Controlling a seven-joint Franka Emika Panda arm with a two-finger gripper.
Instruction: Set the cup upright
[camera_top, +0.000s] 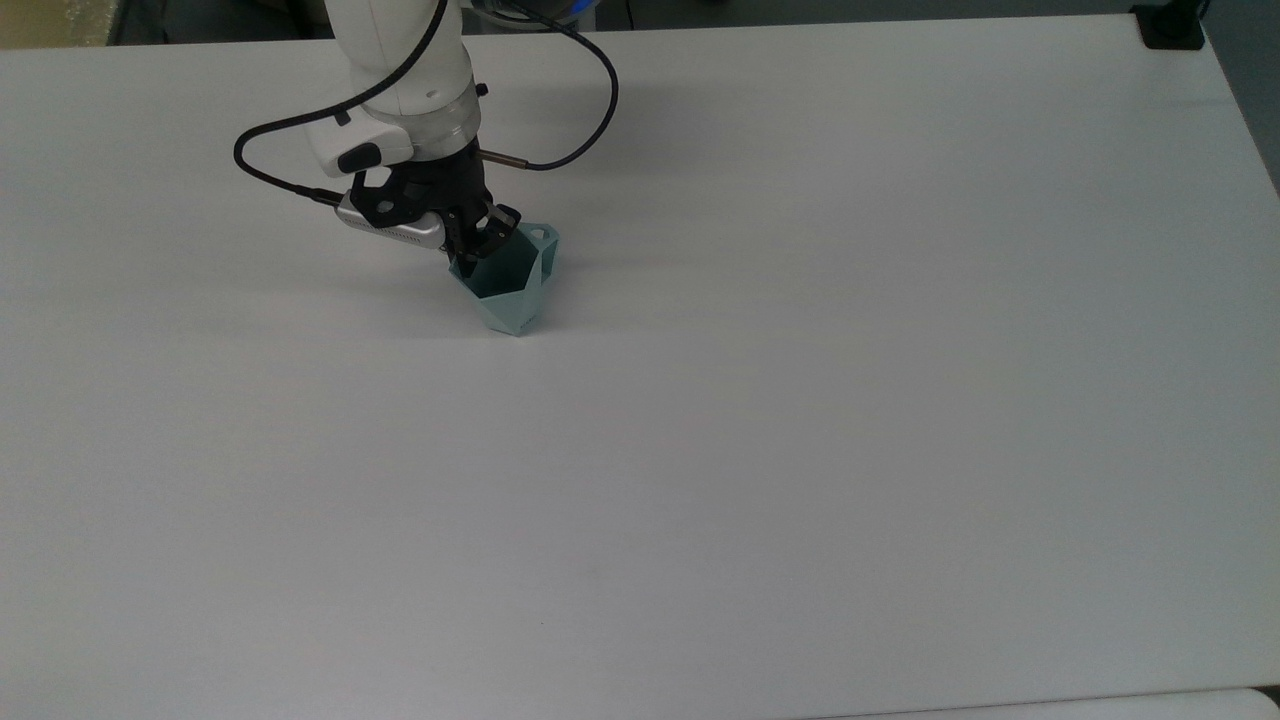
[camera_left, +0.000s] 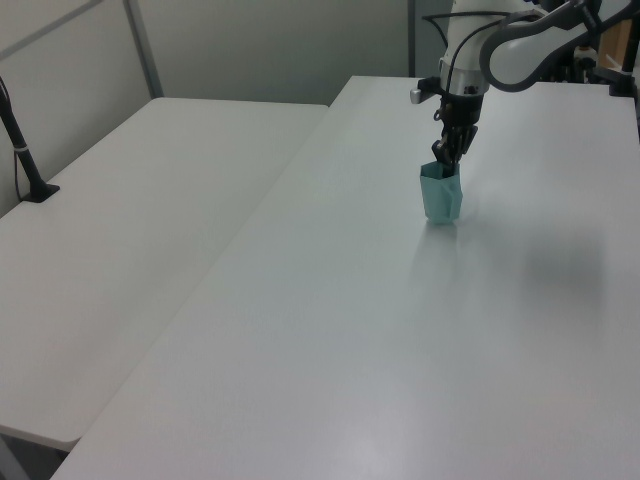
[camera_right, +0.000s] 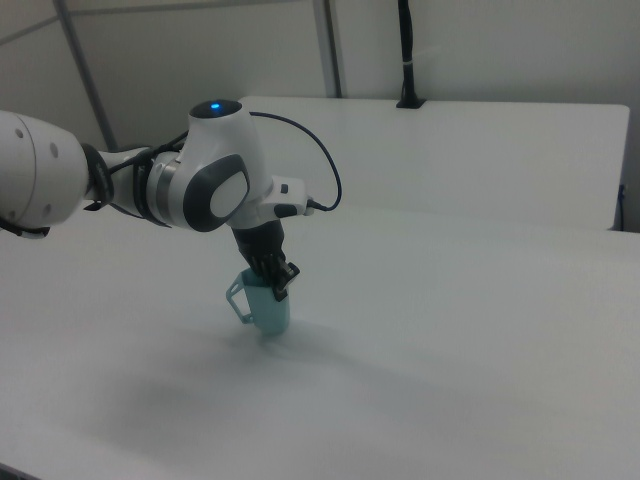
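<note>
The pale teal faceted cup (camera_top: 505, 300) stands upright with its base on the white table (camera_top: 800, 400), mouth up. Its small handle (camera_top: 541, 238) points to the top view's upper right. My gripper (camera_top: 478, 248) reaches down from above and is shut on the cup's rim, one finger inside the mouth and one outside the wall. In the left view the cup (camera_left: 441, 198) sits under the gripper (camera_left: 443, 165) at the far end of the table. From the right view the cup (camera_right: 268, 310) shows its handle on the right view's left, with the gripper (camera_right: 277, 283) on its rim.
A black cable (camera_top: 560, 150) loops from the wrist. A black clamp (camera_top: 1168, 28) sits on the table's far right corner in the top view. A second white table (camera_left: 150, 210) with a black post (camera_left: 22, 150) lies on the left view's left.
</note>
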